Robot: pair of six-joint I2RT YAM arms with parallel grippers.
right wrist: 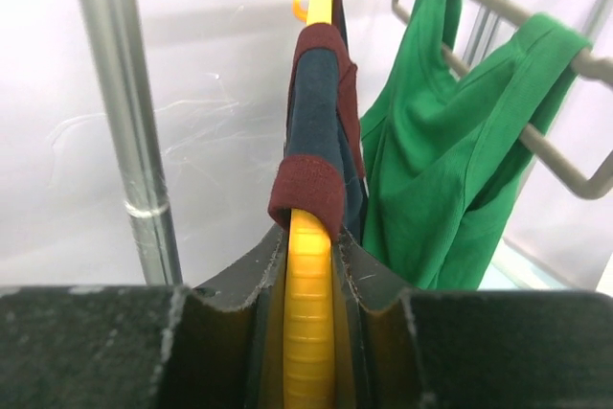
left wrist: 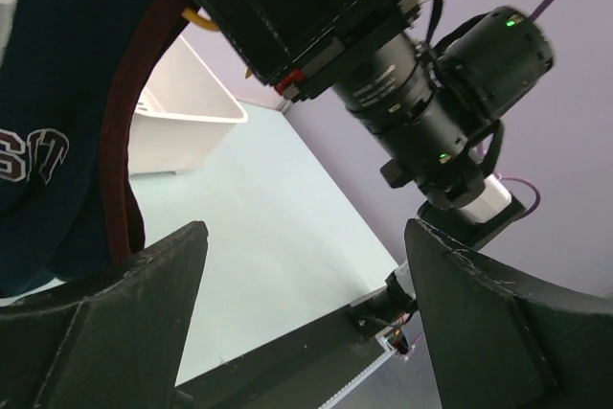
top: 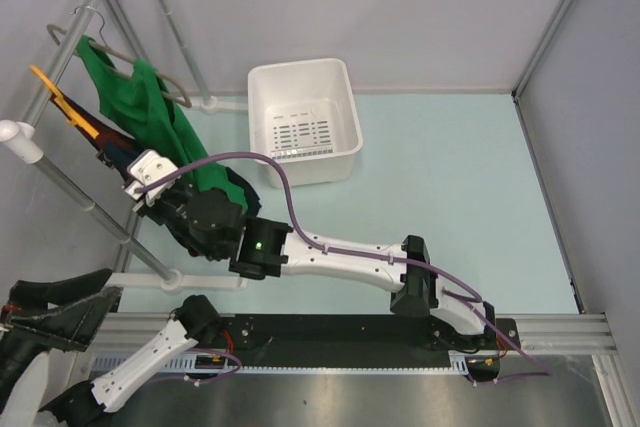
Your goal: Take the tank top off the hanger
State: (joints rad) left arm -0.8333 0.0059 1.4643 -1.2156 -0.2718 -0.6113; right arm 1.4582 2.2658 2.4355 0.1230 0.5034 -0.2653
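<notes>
The green tank top (top: 150, 107) hangs on the grey hanger (top: 172, 90) on the rack at the far left. In the right wrist view the tank top (right wrist: 431, 170) and its hanger (right wrist: 488, 2) are to the right of my fingers and apart from them. My right gripper (right wrist: 308, 246) is shut on the end of the orange hanger (right wrist: 308, 313), which carries the navy garment (right wrist: 316, 112) with dark red trim. In the top view the right gripper (top: 150, 187) is at the garments' lower edge. My left gripper (top: 112, 285) is open and empty, low at the near left.
A white basket (top: 300, 77) stands on the table to the right of the rack. Metal rack poles (top: 90, 202) slant across the left side, and one (right wrist: 124, 112) is just left of my right fingers. The right arm (left wrist: 431, 93) fills the top of the left wrist view.
</notes>
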